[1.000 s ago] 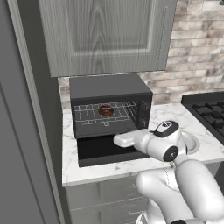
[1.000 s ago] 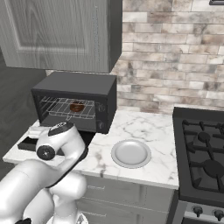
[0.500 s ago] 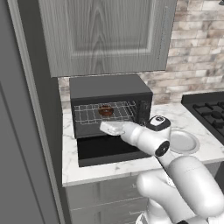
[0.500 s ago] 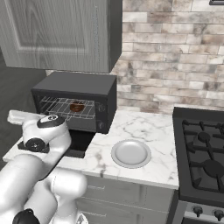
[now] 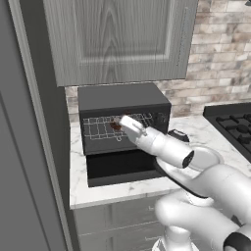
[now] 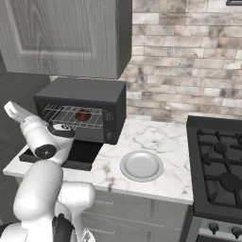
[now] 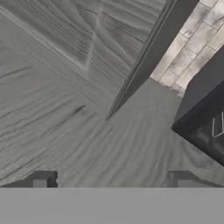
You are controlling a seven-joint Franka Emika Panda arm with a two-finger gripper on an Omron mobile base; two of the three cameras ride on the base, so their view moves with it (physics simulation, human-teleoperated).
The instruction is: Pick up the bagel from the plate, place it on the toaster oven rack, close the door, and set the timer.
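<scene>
**Swinging up to shut the oven**

Resting on the rack (image 6: 71, 116) inside the oven (image 6: 80, 92), the bagel (image 6: 83, 115) is delivered, leaving the plate (image 6: 141, 166) bare mid-counter. Fingers spread, empty, the gripper (image 5: 123, 121) rises, likely because the door (image 5: 122, 166) hangs open toward the counter's front edge.

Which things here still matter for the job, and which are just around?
Job: bagel on the toaster oven rack; open door; empty plate; open gripper.
Around: stove, wall cabinet, brick wall.

marble counter (image 6: 156, 139), toaster oven (image 6: 82, 101), plate (image 6: 141, 166)
</scene>
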